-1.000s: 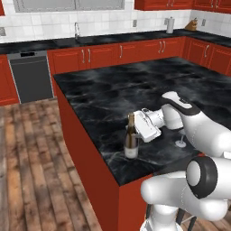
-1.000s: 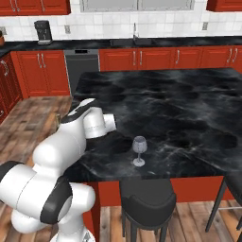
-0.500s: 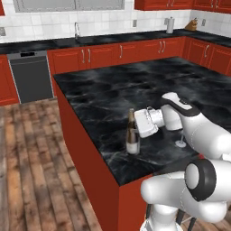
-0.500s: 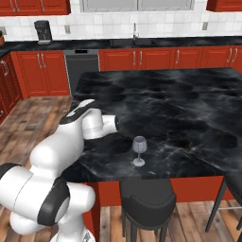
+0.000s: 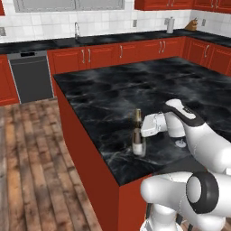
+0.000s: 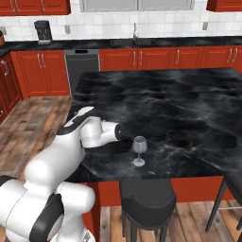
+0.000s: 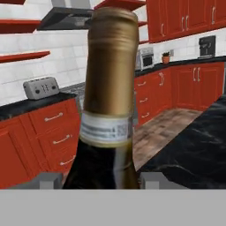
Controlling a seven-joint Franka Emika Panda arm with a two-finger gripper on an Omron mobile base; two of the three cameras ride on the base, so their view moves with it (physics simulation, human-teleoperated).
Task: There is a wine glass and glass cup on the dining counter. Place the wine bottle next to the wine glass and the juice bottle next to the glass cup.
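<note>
A glossy black, white-veined marble top (image 5: 113, 97) is seen on the plain matt red island. The slim dark glass bottle (image 5: 138, 140) is wrapped at the neck in satin gold foil (image 7: 110, 70) with a pale paper band. The small stemmed glass (image 6: 139, 150) looks greyish and faceted.

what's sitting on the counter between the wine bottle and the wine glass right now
Nothing stands there. In the left base view the gripper, shut on the wine bottle, and its wrist reach across that stretch toward the wine glass; the dining counter beneath looks bare.

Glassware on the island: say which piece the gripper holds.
The wine bottle, tall, dark, gold-necked, clamped in the gripper. The small greyish wine glass stands free on the dining counter.
</note>
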